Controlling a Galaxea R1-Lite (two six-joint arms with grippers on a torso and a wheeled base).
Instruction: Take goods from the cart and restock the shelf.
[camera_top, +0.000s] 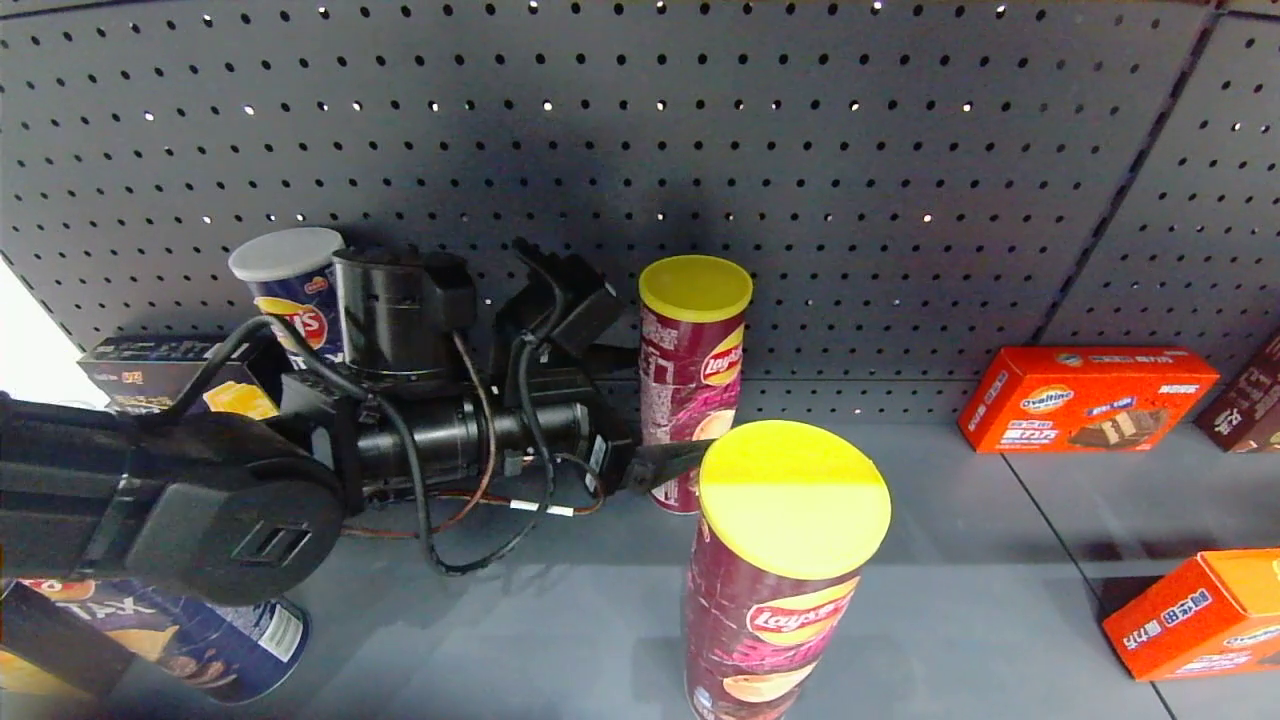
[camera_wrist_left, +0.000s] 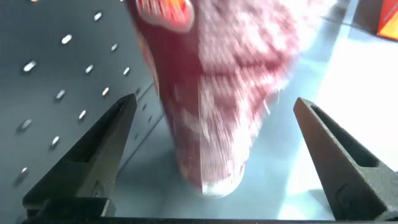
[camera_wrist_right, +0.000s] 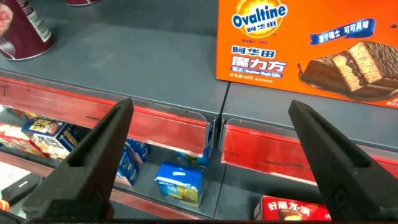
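Note:
A maroon chips can (camera_top: 694, 375) with a yellow lid stands upright on the grey shelf (camera_top: 560, 620), close to the pegboard back wall. My left gripper (camera_top: 675, 465) is at its lower part. In the left wrist view the left gripper (camera_wrist_left: 214, 102) is open, with the can (camera_wrist_left: 211, 93) between the spread fingers (camera_wrist_left: 106, 155) and a gap on each side. A second maroon can (camera_top: 785, 570) stands nearer the shelf front. My right gripper (camera_wrist_right: 211, 106) is open and holds nothing, in front of the shelf's red-trimmed edge (camera_wrist_right: 155, 112).
A blue chips can (camera_top: 290, 290) stands at the back left beside a dark box (camera_top: 150, 375). Another blue can (camera_top: 225, 640) stands at the front left. Orange boxes (camera_top: 1085, 395) (camera_top: 1195, 615) sit to the right. An orange box (camera_wrist_right: 305, 43) and blue packs (camera_wrist_right: 180, 180) on lower shelves show near the right gripper.

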